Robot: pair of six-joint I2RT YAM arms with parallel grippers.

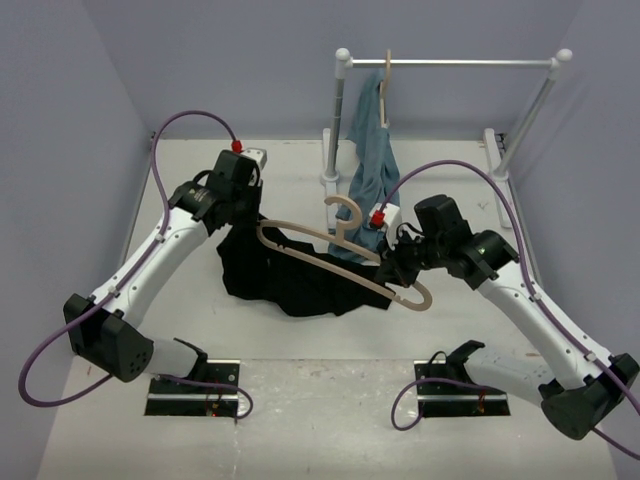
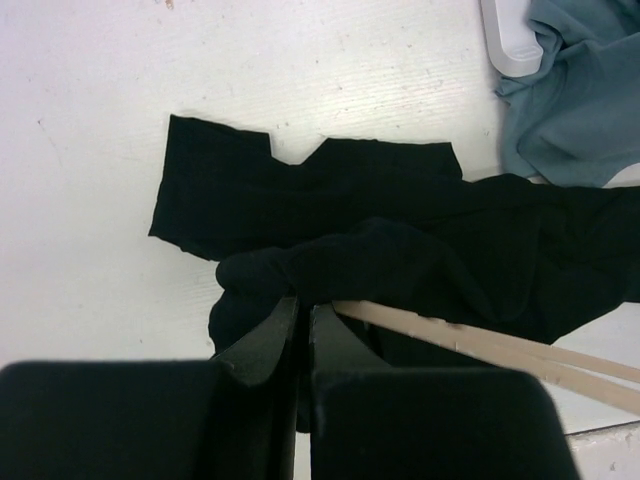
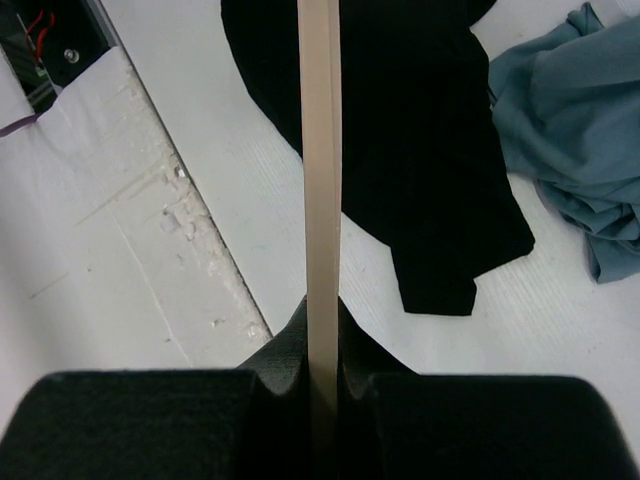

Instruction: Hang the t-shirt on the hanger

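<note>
Right fingers [image 3: 285, 350] clamp hanger [image 3: 321, 150] — left fingers [image 2: 262, 345] pinch t-shirt [image 2: 400, 200], tips hidden.

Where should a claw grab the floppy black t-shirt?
Probably the raised, bunched fold of the t-shirt beside the hanger arm, coming from above on the left. It stands up, so it's easy to pinch. The left claw pinches there.

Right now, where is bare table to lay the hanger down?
Bare table: the near strip between the t-shirt and the arm bases, and the far-left patch between the left tool and the rack post. Crowded mid-table: t-shirt, hanger, right tool, blue-grey garment.
</note>
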